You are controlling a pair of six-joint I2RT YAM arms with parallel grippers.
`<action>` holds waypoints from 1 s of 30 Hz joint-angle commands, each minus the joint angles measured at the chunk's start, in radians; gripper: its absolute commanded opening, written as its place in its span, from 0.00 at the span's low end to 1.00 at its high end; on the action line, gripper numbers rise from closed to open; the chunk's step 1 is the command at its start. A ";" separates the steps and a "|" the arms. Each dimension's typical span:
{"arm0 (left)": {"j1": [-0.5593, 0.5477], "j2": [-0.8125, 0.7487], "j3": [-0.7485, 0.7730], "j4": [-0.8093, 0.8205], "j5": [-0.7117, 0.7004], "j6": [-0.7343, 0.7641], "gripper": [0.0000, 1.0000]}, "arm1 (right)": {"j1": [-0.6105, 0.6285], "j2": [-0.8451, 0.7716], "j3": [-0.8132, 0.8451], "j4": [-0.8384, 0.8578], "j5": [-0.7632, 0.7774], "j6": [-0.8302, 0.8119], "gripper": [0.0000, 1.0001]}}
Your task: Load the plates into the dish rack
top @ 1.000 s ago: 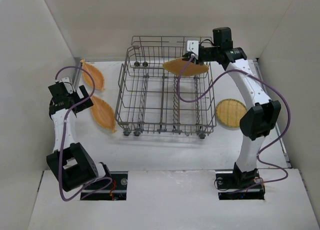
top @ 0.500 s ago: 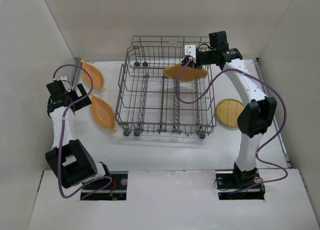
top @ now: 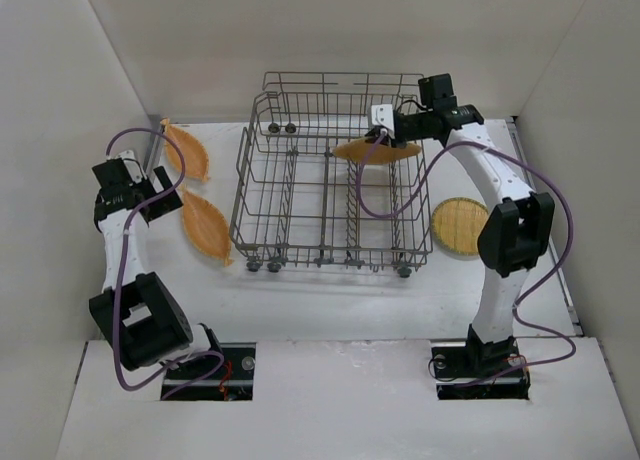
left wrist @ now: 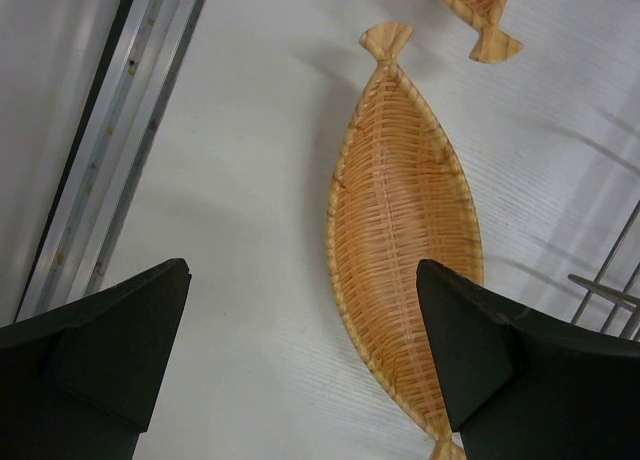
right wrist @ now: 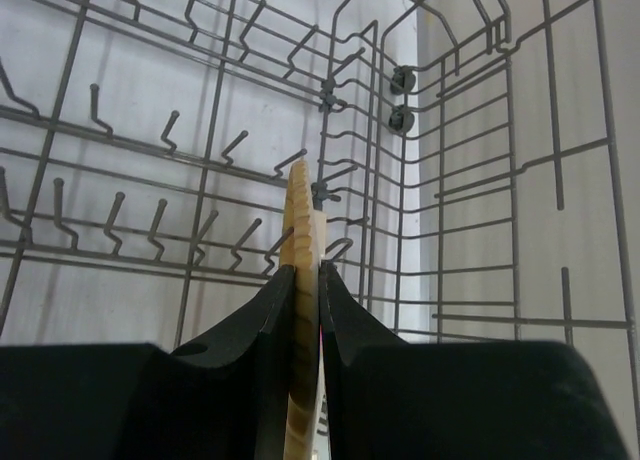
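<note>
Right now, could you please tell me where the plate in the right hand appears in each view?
Top external: the held plate hangs over the dish rack, back right part.
Left wrist: not in it.
Right wrist: centre, edge-on, in the right hand.
Shared landmark: the dish rack, in top and right wrist views.

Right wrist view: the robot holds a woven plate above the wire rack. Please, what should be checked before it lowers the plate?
1. Grip: right gripper is shut on the rim of the orange-tan woven plate: ok.
2. Plate is turned on edge, not flat: ok.
3. Plate is above the grey wire dish rack, inside its outline: ok.
4. Plate lines up with a gap between the rack's tines: cannot tell.
5. No other plate in the rack: ok.
6. The left gripper, open over the leaf-shaped woven plate on the table, is apart from the rack: ok.
</note>
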 commanded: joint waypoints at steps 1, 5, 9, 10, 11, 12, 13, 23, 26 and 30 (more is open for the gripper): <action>-0.010 0.011 0.057 -0.004 -0.006 0.009 1.00 | -0.016 -0.041 -0.042 0.002 0.021 -0.033 0.21; -0.020 0.018 0.063 -0.001 -0.006 0.011 1.00 | -0.020 -0.074 -0.075 0.027 0.007 -0.020 0.68; -0.030 0.010 0.053 0.004 -0.001 0.015 1.00 | -0.016 -0.135 -0.120 0.084 0.013 0.025 0.78; -0.031 0.005 0.046 0.008 0.002 0.015 1.00 | -0.016 -0.158 -0.132 0.100 0.015 0.045 0.80; -0.034 0.004 0.042 0.011 0.003 0.015 1.00 | -0.016 -0.182 -0.147 0.114 0.020 0.065 0.85; -0.037 0.002 0.039 0.014 0.008 0.015 1.00 | -0.016 -0.211 -0.166 0.130 0.021 0.083 0.88; -0.039 0.001 0.034 0.017 0.011 0.015 1.00 | -0.014 -0.244 -0.184 0.140 0.024 0.100 0.88; -0.046 -0.042 -0.015 0.074 0.083 0.018 1.00 | 0.073 -0.632 -0.359 0.255 0.186 0.377 0.86; -0.046 -0.054 -0.023 0.088 0.097 0.020 1.00 | 0.040 -0.701 -0.408 0.282 0.334 0.587 0.83; -0.051 -0.071 -0.026 0.093 0.103 0.020 1.00 | -0.172 -0.768 -0.503 0.280 0.406 0.906 0.75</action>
